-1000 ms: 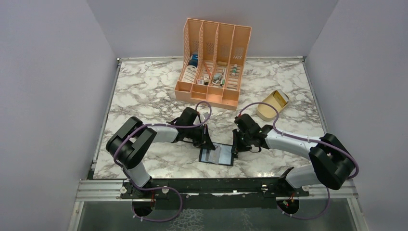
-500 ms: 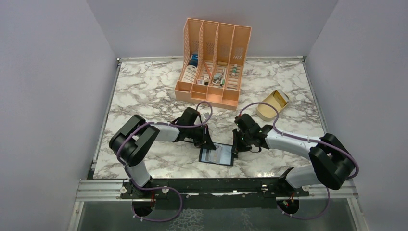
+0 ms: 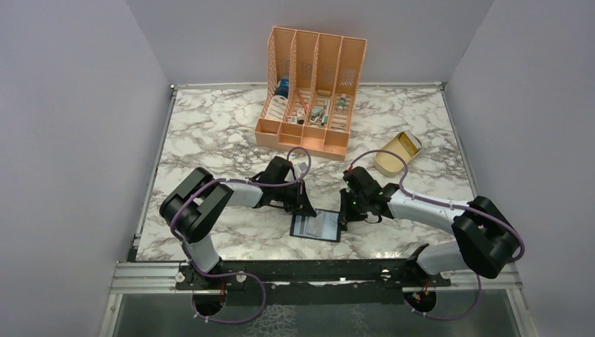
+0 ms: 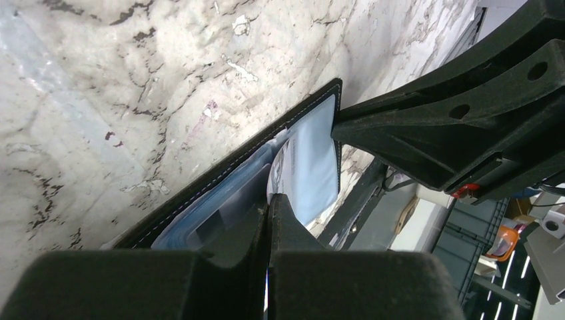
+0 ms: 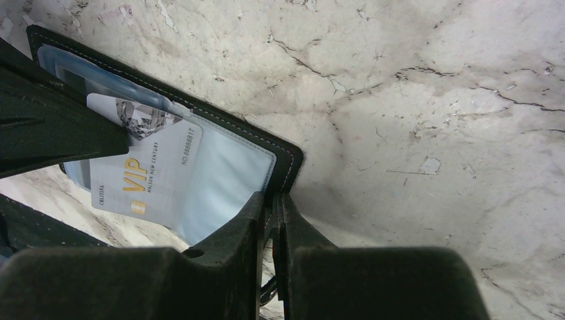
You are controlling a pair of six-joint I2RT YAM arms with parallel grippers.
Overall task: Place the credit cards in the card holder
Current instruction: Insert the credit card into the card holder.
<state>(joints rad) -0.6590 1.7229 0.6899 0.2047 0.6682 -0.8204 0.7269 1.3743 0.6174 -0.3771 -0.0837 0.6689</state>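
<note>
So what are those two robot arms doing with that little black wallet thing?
They are working a credit card into the card holder, which lies open on the marble table. The right gripper pinches the holder's edge, probably to steady it. The left gripper is shut on a whitish credit card marked VIP, at the holder's pockets. Most of the card shows, so it is not tucked in yet.

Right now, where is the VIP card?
In the right wrist view, the VIP card lies left of centre on the open wallet, which sits near the table's front edge.
</note>
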